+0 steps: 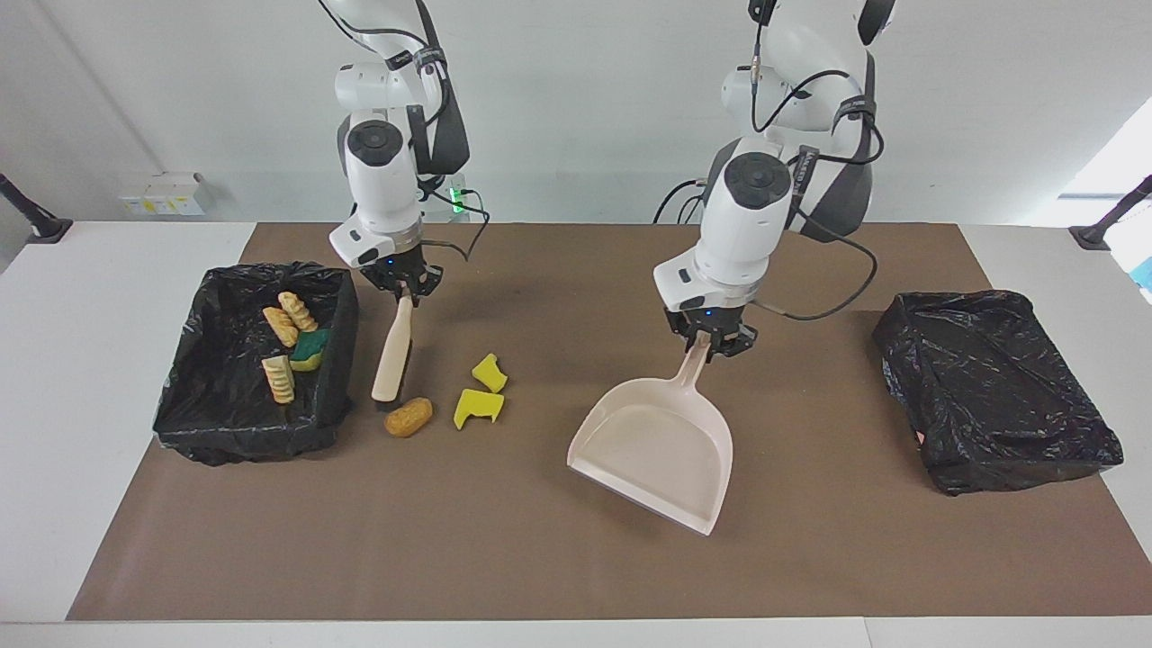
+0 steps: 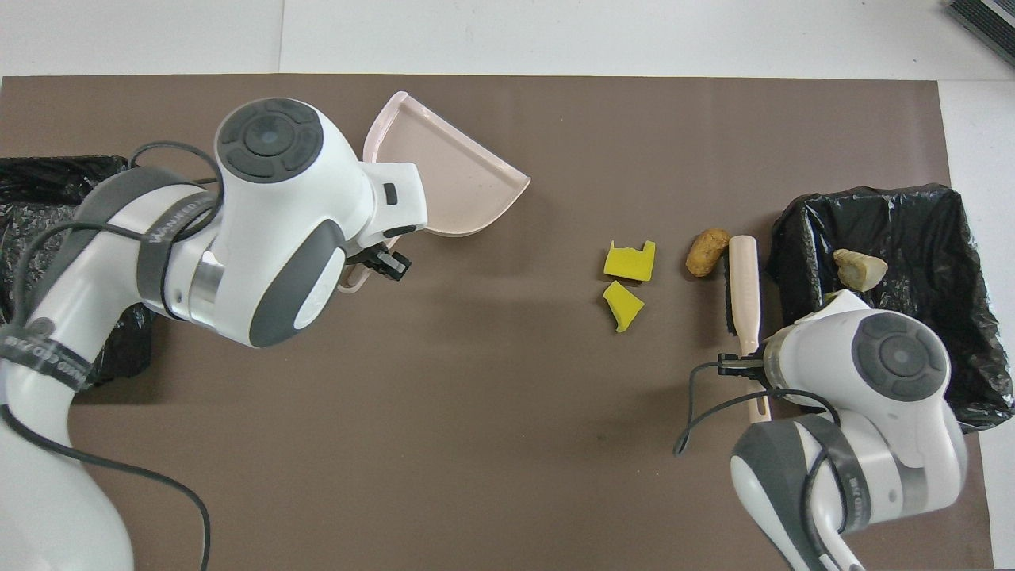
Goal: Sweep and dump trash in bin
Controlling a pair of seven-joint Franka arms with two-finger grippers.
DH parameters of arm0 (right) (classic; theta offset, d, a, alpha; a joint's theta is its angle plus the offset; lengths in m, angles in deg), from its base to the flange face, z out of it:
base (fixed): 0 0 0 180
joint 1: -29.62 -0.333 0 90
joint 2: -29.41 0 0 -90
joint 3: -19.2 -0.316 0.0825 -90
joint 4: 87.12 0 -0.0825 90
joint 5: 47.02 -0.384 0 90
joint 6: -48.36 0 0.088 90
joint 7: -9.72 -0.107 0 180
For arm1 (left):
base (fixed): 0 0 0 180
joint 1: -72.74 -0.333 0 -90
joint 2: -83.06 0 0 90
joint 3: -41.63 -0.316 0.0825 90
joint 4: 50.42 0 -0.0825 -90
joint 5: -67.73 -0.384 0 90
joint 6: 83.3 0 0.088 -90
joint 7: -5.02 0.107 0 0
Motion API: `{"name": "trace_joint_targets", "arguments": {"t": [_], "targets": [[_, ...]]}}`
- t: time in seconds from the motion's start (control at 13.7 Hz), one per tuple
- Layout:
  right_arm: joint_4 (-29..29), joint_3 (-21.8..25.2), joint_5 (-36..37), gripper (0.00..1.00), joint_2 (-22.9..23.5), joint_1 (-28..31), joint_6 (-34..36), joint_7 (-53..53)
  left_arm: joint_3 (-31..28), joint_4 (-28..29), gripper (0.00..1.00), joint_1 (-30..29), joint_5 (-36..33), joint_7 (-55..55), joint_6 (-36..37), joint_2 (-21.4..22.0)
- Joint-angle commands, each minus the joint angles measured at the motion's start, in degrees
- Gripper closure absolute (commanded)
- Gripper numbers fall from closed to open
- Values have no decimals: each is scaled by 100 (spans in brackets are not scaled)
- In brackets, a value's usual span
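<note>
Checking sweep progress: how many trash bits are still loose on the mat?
3: a brown nugget against the brush beside the open bin, and two yellow foam pieces between it and the dustpan. None looks hidden.

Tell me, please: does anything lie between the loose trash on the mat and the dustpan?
Nothing visible does. The brown nugget and two yellow foam pieces lie on bare mat, and the stretch toward the dustpan is bare. The brush stands beside the nugget, toward the bin.
</note>
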Motion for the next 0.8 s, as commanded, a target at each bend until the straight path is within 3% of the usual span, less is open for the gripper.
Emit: {"name": "trace_joint_targets", "arguments": {"t": [0.0, 0.29, 0.51, 0.73], "targets": [[-68, -85, -21, 100, 85, 229, -345, 375, 42, 552, 100, -395, -108, 1350, 241, 575], [247, -85, 84, 100, 865, 212, -1109, 463, 42, 1422, 100, -721, -468, 3101, 75, 1041], [503, -120, 128, 100, 1034, -181, -954, 419, 51, 2485, 100, -678, -477, 3324, -837, 1429], [940, -129, -56, 100, 1130, -885, -130, 262, 85, 2672, 100, -616, -468, 3333, -954, 1421]]}}
